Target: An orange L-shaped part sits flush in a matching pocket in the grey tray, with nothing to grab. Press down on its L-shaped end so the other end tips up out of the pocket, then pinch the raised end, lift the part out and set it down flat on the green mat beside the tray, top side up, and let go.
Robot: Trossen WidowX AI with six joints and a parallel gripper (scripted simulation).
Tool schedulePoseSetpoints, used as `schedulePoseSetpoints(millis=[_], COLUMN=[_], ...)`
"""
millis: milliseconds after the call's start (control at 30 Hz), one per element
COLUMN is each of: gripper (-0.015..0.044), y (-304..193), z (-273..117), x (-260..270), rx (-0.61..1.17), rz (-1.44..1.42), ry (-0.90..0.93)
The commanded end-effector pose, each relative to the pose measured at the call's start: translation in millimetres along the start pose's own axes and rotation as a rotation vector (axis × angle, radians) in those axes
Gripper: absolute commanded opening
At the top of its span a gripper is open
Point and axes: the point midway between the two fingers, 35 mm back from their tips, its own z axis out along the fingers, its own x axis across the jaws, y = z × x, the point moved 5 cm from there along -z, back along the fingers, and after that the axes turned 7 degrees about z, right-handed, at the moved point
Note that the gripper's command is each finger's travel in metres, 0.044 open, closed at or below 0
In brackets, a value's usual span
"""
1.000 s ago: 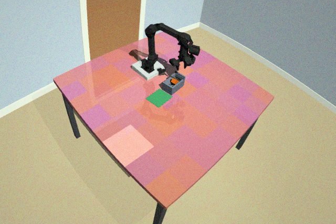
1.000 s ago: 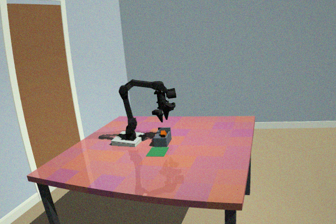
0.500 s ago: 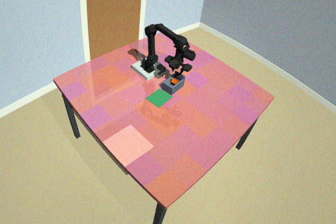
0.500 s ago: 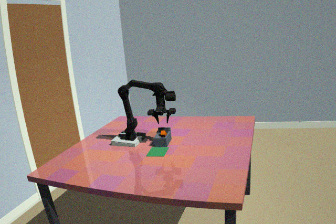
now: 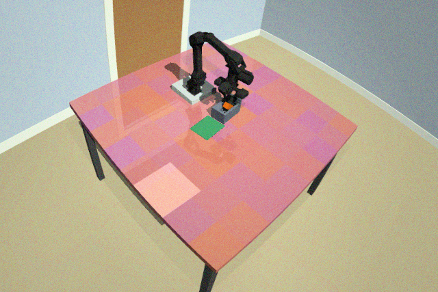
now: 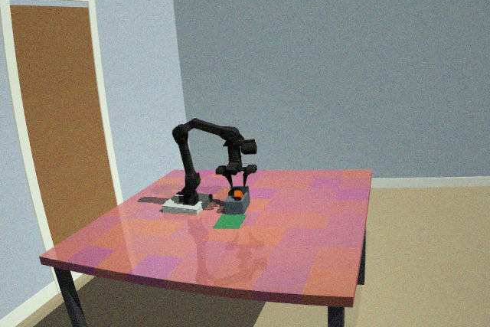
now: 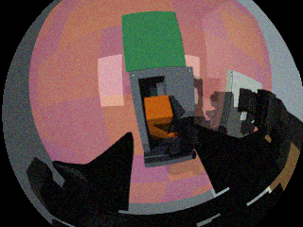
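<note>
Hovering spread wide and gripping nothing, the pincer (image 6: 236,181) sits right over the orange part (image 6: 237,193) tipped up in the grey tray (image 6: 236,205), so I'd drop straight down and straddle that raised end squarely before squeezing.

A bare room: blue-grey walls, white skirting, a tan floor (image 5: 353,210) and a brown door (image 6: 55,117) in a white frame, behind the pincer (image 6: 236,181) from the top view. A table (image 5: 247,182) tiled in pink and orange stands beneath it.
</note>
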Motion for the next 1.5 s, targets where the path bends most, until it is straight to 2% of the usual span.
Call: schedulePoseSetpoints(millis=[0,933,1067,1433,1467], gripper=[0.0280,0.0280,0.0175,0.0102,0.0075], y=[-0.4,-0.5,-0.2,-0.2,-0.2], z=[5.8,48.6,44.8,44.8,44.8], x=[0.0,-0.7,0.4,0.4,0.4], rx=[0.004,0.004,0.000,0.000,0.000], rz=[0.006,0.006,0.009,0.009,0.009], ry=[-0.002,-0.002,0.002,0.002,0.002])
